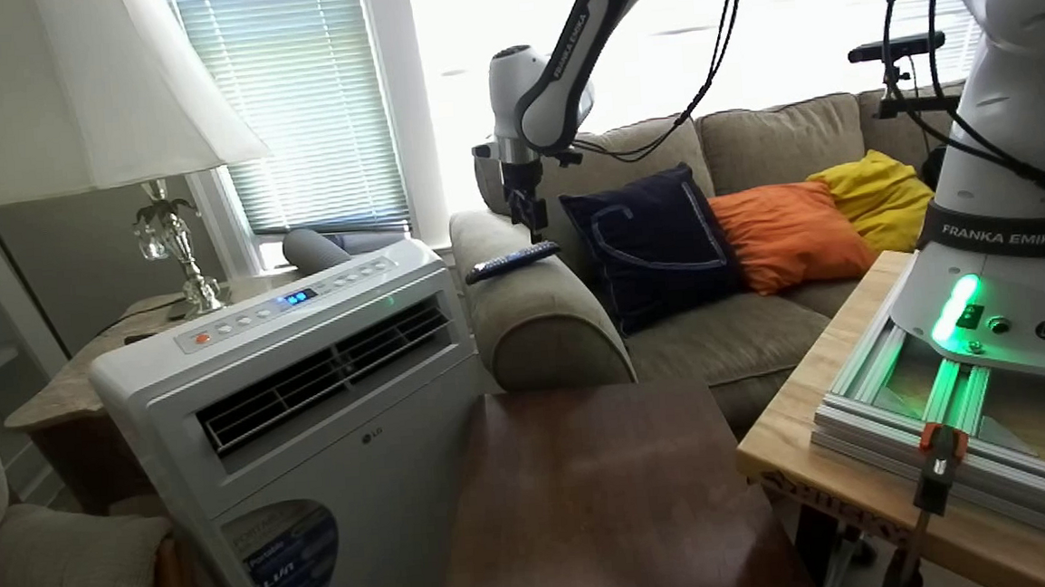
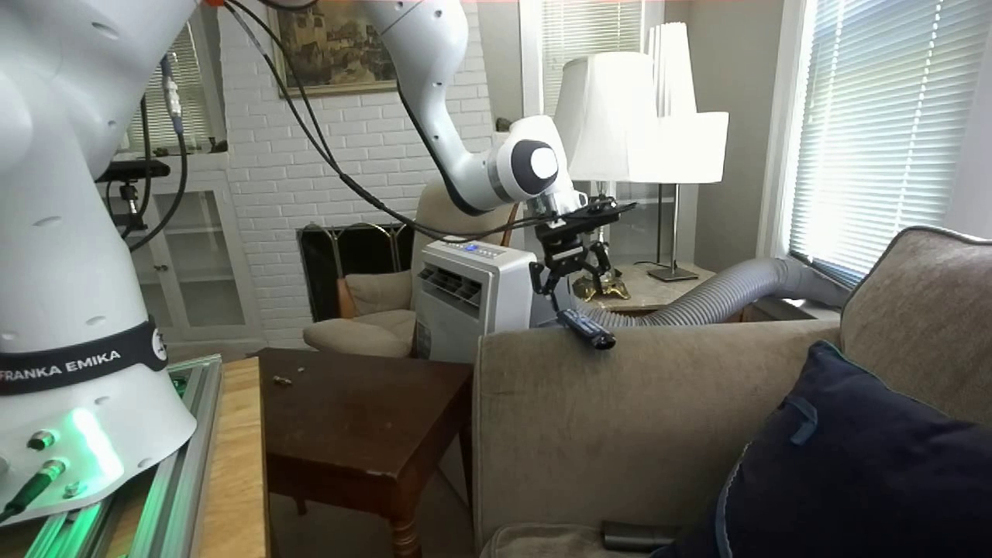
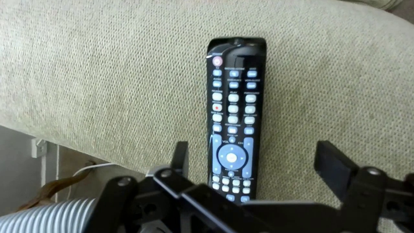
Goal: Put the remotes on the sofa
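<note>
Wrist view close abv. remote (image 3: 235, 119), ext. views farther.

You are in a home, in what looks like a living room. In both exterior views you have a grey-beige sofa (image 1: 725, 343) with a padded armrest; on it sit a navy pillow (image 1: 656, 249), an orange cushion (image 1: 791, 236) and a yellow cushion (image 1: 880, 203). A button-covered remote (image 3: 236, 113) lies on that armrest. Near it you see a portable air conditioner (image 1: 331, 423), and a ribbed grey hose (image 2: 713, 294) runs toward a blind-covered window (image 2: 883, 132). Your other household signs: a white-shaded lamp (image 1: 102, 92) standing on a surface (image 1: 57, 390), a beige armchair (image 2: 380, 294), a white brick wall (image 2: 263, 194) with a framed picture (image 2: 337, 46), a glass-doored cabinet (image 2: 205, 256) and what looks like a fireplace screen (image 2: 372, 248).
</note>
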Motion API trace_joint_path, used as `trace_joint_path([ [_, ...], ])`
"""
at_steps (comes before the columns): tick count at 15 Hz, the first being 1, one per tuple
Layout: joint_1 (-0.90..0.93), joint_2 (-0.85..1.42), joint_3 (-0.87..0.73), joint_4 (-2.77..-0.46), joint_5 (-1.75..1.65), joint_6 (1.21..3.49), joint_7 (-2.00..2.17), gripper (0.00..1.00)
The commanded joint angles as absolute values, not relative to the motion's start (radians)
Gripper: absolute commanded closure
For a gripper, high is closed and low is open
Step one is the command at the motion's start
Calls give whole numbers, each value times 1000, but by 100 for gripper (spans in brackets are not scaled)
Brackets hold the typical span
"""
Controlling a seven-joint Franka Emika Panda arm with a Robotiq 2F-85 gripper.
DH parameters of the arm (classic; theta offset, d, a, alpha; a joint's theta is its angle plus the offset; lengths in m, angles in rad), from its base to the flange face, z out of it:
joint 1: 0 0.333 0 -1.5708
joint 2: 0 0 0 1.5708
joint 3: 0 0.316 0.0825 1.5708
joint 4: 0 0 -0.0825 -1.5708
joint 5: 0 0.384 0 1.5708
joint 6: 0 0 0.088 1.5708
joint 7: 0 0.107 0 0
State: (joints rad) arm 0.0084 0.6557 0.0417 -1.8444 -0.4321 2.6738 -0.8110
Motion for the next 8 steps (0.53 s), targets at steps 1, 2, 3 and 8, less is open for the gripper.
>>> trace_joint_path([
  [1,-7,736,64,-1747,-431,2660,-899,0],
  [2,-13,752,71,-1734,-417,2660,-910,0],
  [3,-20,765,83,-1721,-399,2657,-916,0],
  [8,-52,818,132,-1682,-323,2626,-920,0],
])
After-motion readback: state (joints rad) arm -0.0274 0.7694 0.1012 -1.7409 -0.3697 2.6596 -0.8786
